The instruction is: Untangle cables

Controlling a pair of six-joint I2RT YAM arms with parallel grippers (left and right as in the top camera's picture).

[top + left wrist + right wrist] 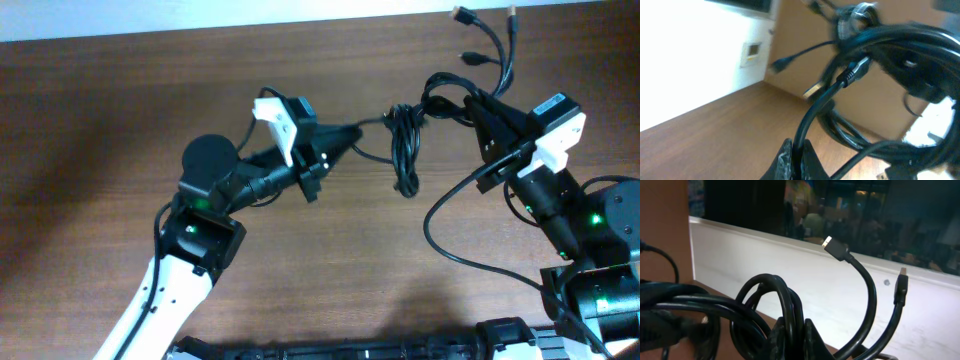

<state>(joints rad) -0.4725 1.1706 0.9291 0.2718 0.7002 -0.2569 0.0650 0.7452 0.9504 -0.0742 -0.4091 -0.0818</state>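
Note:
The black cables (405,145) hang in a tangled bundle between my two grippers above the wooden table. My left gripper (352,133) is shut on one cable strand at the bundle's left; the left wrist view shows the strand (807,125) pinched between the fingers (795,160), with a small plug (852,72) further along. My right gripper (480,103) is shut on looped strands at the bundle's right; the right wrist view shows loops (790,305) clamped in the fingers (795,335). Loose plug ends (487,35) fan out toward the far right, also seen in the right wrist view (832,247).
A thicker black wire (455,235) curves from the right arm over the table. The table's far edge (300,25) meets a white surface. A white wall and a brown panel show in the left wrist view (700,60).

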